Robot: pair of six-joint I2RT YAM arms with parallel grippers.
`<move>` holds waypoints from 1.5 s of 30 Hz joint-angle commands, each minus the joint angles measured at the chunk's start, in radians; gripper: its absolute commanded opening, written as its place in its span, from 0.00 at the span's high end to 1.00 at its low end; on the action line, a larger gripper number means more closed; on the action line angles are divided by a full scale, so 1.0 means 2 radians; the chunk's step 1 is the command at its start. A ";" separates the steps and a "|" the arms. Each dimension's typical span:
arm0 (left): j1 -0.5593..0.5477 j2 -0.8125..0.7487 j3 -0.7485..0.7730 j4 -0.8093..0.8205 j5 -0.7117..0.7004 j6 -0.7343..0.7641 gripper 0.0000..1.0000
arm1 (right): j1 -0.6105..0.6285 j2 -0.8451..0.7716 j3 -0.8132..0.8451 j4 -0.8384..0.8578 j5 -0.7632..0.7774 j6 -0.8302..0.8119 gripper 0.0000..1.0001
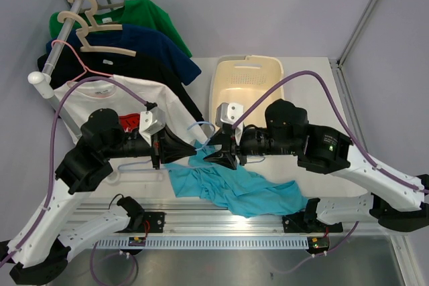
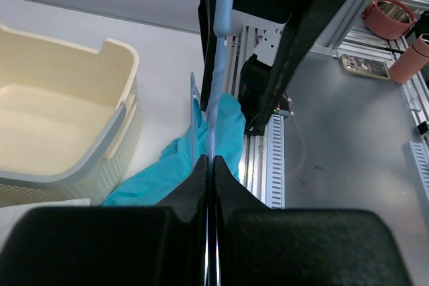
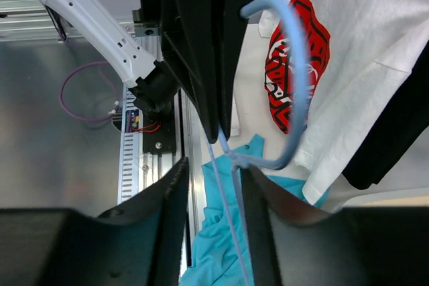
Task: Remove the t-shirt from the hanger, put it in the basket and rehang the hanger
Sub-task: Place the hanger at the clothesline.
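Note:
The teal t-shirt [image 1: 234,189] lies crumpled on the table's near edge, below both grippers. It also shows in the left wrist view [image 2: 167,165] and the right wrist view [image 3: 221,246]. The light blue wire hanger [image 1: 200,125] is held above it. My left gripper [image 1: 194,152] is shut on a hanger wire [image 2: 214,118]. My right gripper [image 3: 213,165] is open, its jaws on either side of the hanger wires just below the twisted neck, with the hook [image 3: 295,98] curving past. Whether any of the shirt is still on the hanger is hidden.
A cream perforated basket [image 1: 247,75] stands behind the grippers. White [image 1: 100,98], black, navy and green t-shirts hang on a rail [image 1: 67,28] at the far left. An aluminium rail [image 1: 221,239] runs along the near edge.

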 commanded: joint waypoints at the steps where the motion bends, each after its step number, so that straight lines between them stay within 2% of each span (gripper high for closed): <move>1: 0.001 -0.009 0.000 0.056 -0.001 -0.033 1.00 | 0.003 -0.011 0.000 0.014 -0.032 -0.013 0.48; 6: 0.001 -0.024 0.001 0.056 -0.013 -0.040 1.00 | 0.002 -0.022 -0.022 0.003 -0.059 -0.032 0.40; 13: 0.001 -0.057 -0.009 0.055 -0.018 -0.038 1.00 | -0.002 -0.066 -0.087 -0.004 -0.019 -0.048 0.44; 17: 0.001 -0.076 -0.013 0.054 -0.015 -0.039 1.00 | -0.009 -0.090 -0.118 0.002 -0.022 -0.042 0.45; 20: 0.001 -0.088 -0.015 0.044 -0.024 -0.033 1.00 | -0.012 -0.106 -0.144 0.008 -0.038 -0.031 0.53; 22: 0.001 -0.094 -0.016 0.038 -0.023 -0.030 1.00 | -0.013 -0.123 -0.156 0.020 -0.040 -0.022 0.61; 27: 0.001 -0.105 -0.016 0.032 -0.025 -0.027 1.00 | -0.014 -0.166 -0.203 0.043 -0.031 -0.004 0.67; 29: 0.001 -0.104 -0.013 0.028 -0.025 -0.027 1.00 | -0.014 -0.183 -0.228 0.065 -0.040 0.001 0.73; 30: 0.001 -0.103 -0.010 0.027 -0.025 -0.027 1.00 | -0.014 -0.193 -0.232 0.068 -0.045 0.001 0.80; 31: 0.001 -0.101 -0.009 0.027 -0.023 -0.028 1.00 | -0.014 -0.195 -0.234 0.071 -0.043 0.002 1.00; 39: 0.001 -0.089 0.004 0.027 -0.016 -0.035 1.00 | -0.014 -0.159 -0.214 0.078 -0.019 0.002 1.00; 41: 0.001 -0.088 0.016 0.027 -0.031 -0.043 0.53 | -0.014 -0.158 -0.209 0.088 -0.004 -0.001 1.00; 42: 0.001 -0.087 0.021 0.027 -0.044 -0.047 0.37 | -0.014 -0.161 -0.208 0.092 -0.002 -0.004 1.00; 45: 0.001 -0.087 0.040 0.027 -0.083 -0.058 0.26 | -0.014 -0.169 -0.199 0.099 0.004 -0.011 1.00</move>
